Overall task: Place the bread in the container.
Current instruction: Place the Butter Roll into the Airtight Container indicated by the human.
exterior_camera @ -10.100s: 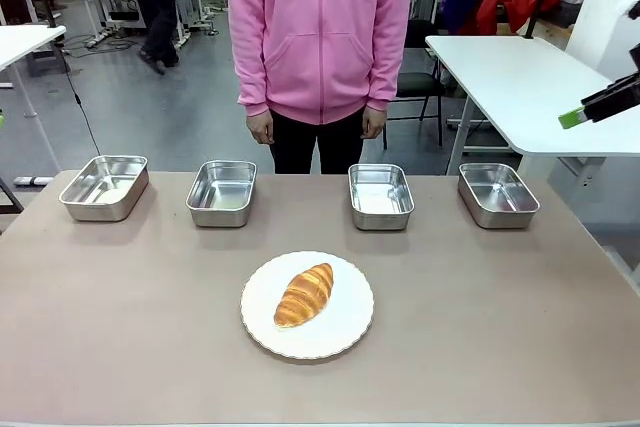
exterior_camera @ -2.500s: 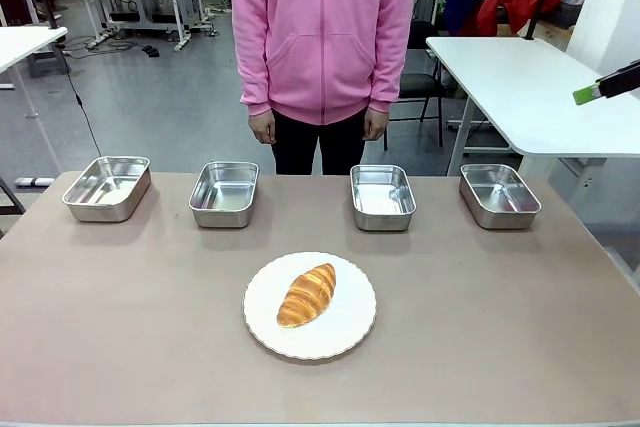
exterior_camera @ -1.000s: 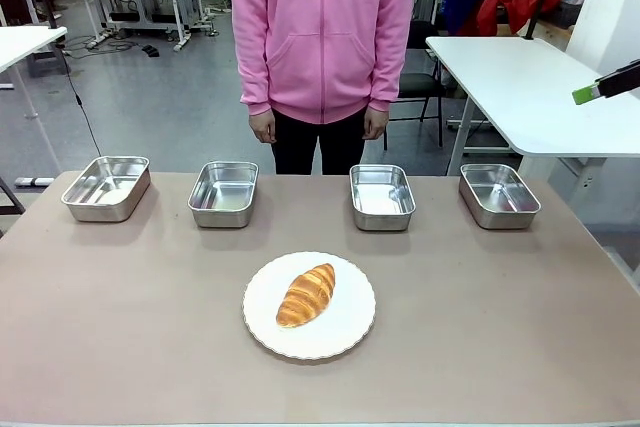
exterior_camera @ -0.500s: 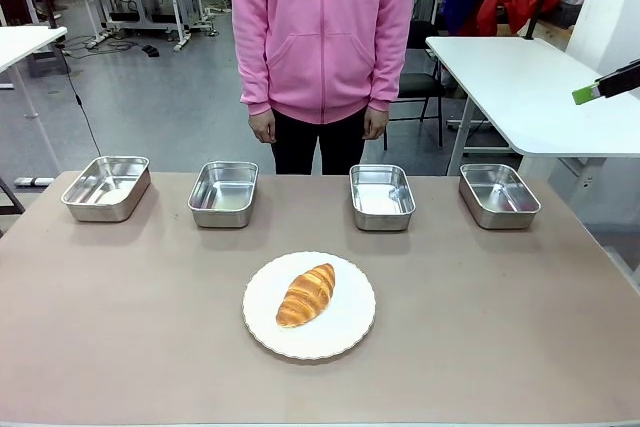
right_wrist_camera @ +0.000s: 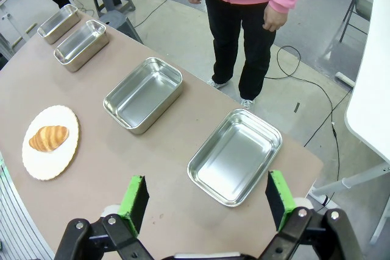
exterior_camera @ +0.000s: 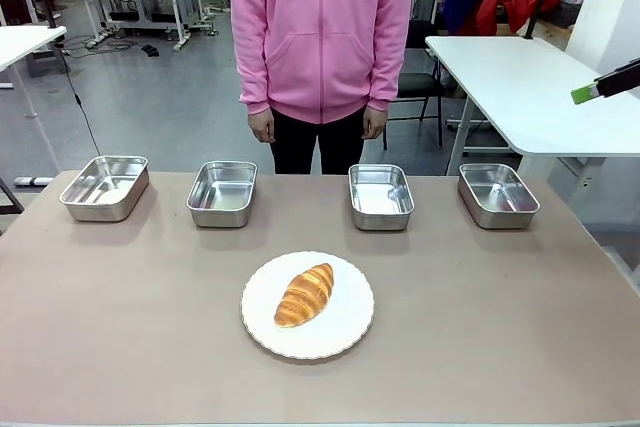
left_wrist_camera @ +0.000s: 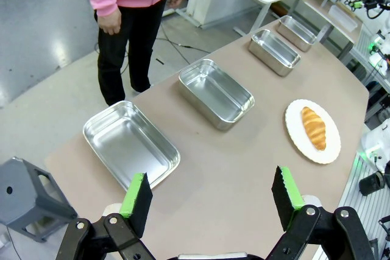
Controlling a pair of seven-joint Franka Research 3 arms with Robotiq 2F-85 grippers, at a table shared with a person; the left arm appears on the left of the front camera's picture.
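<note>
Looking along our left gripper, we find its green-padded fingers spread wide with nothing between them. Our right gripper gapes likewise, and both hang above the brown table. On the white plate lies the bread, aslant. Beyond the plate, well apart from it, stands a row of four steel pans, bare metal inside. Behind them a person in pink stands on the grey floor, hands hanging.
</note>
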